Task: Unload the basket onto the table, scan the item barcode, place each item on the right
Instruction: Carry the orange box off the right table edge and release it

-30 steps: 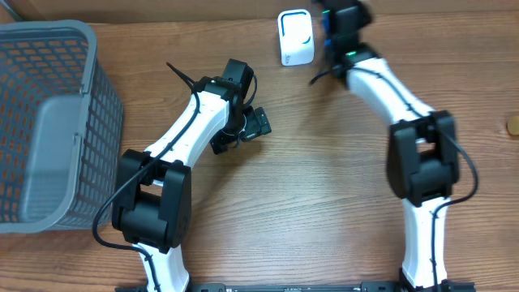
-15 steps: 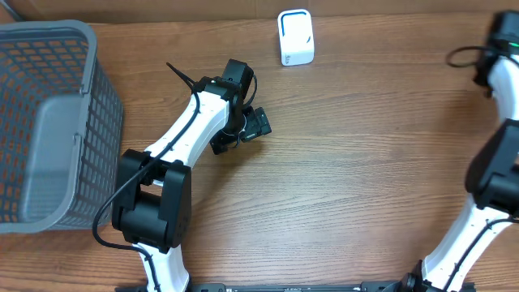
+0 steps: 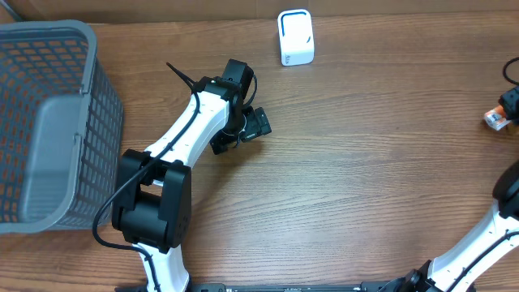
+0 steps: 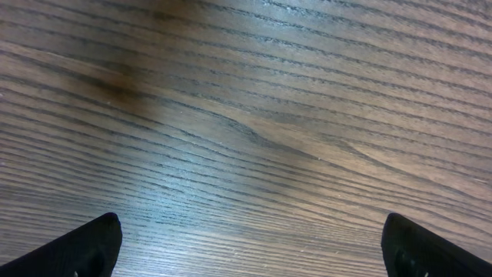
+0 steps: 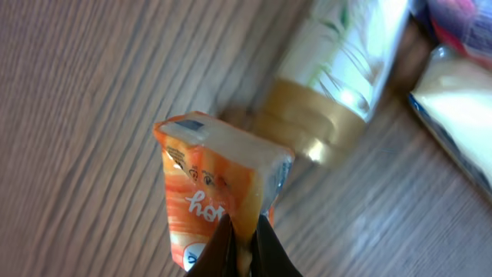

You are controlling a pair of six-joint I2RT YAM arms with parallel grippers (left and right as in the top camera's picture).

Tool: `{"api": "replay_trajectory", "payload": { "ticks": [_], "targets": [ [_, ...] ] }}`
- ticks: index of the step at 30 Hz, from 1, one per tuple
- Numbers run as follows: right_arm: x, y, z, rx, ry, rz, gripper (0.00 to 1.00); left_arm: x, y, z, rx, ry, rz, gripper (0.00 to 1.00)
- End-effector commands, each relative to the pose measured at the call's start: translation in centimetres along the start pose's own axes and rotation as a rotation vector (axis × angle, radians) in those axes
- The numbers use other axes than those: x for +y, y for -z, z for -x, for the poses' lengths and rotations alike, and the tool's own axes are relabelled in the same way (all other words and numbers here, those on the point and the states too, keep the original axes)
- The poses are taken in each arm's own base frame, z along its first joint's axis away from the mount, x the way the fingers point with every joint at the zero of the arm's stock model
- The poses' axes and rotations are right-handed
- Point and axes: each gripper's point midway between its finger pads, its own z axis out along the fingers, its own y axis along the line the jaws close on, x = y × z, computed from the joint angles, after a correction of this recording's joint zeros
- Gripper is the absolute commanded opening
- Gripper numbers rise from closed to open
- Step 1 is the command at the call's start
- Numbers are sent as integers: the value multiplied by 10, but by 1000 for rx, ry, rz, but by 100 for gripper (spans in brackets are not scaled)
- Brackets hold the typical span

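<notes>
Orange packet (image 5: 219, 192) being pinched tight by right gripper (image 5: 244, 250); scanner (image 3: 295, 36) lying well left, far side; left gripper (image 4: 254, 250) spread wide, empty.

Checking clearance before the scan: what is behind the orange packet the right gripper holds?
A bottle with a gold band lies on the wooden table behind the orange packet; whatever is directly behind it is hidden.

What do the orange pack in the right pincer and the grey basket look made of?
Orange pack: printed coated card or plastic film, can't tell which; slight sheen, folded top edge.
Grey basket: probably moulded plastic, matte; uniform lattice walls, rounded rim.
</notes>
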Motion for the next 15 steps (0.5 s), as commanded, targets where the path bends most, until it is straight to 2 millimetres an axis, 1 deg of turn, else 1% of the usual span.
{"api": "replay_trajectory", "payload": {
  "ticks": [1,6,7,8,12,15],
  "targets": [
    [-5,47,11,-41,-154,69,4,1,1,0,-9,-10,10,100],
    [-29,69,15,-62,-271,37,4,1,1,0,-9,-10,10,100],
    [-41,75,19,-91,-304,-1,4,1,1,0,-9,-10,10,100],
    [-50,77,22,-113,-333,-35,4,1,1,0,-9,-10,9,100],
    [-60,74,25,-136,-346,-78,4,1,1,0,-9,-10,9,100],
    [-67,64,19,-126,-345,-111,4,1,1,0,-9,-10,10,100]
  ]
}}
